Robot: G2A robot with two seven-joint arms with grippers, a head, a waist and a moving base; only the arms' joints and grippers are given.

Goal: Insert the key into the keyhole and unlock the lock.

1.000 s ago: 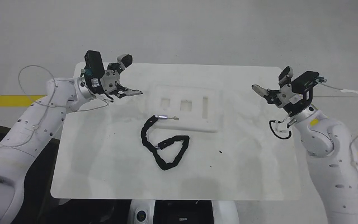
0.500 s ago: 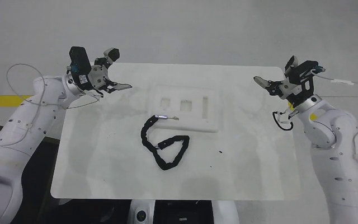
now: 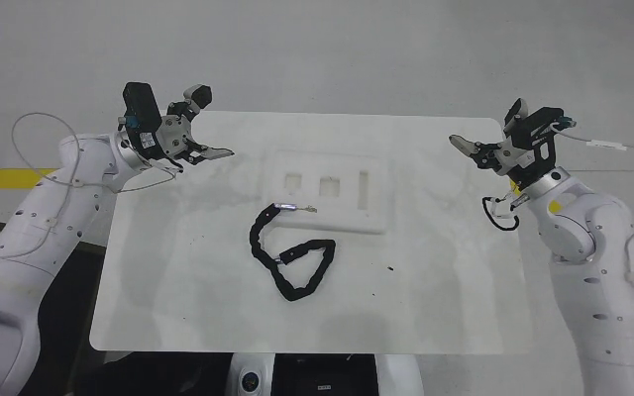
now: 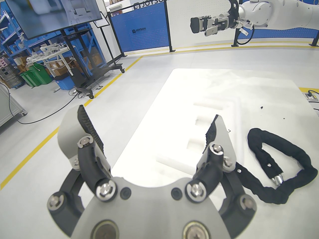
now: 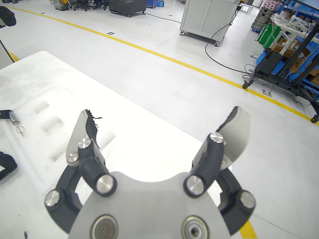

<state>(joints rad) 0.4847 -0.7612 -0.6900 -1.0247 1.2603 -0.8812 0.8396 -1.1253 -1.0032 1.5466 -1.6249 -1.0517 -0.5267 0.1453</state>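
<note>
A black sleeved chain lock (image 3: 290,254) lies looped on the white table (image 3: 446,287), in front of the foam tray. Its silver lock cylinder (image 3: 285,207) rests at the tray's front edge, with a small key (image 3: 310,209) at its tip. I cannot tell whether the key sits in the keyhole. The cylinder (image 5: 13,118) and key (image 5: 20,131) also appear in the right wrist view. My left gripper (image 3: 211,124) hangs open over the table's far left corner, nothing in it. Over the far right corner my right gripper (image 3: 485,124) is open too. The chain (image 4: 281,155) lies nearer the front than the left gripper (image 4: 149,115) and to its right.
A white foam tray (image 3: 376,213) with three cutouts lies at the table's middle back. A few dark specks (image 3: 392,267) dot the table to the right of the chain. Beyond the table edges is open floor.
Since a second ago both arms shifted slightly near the table's far corners, then held still. The chain and key have not moved.
</note>
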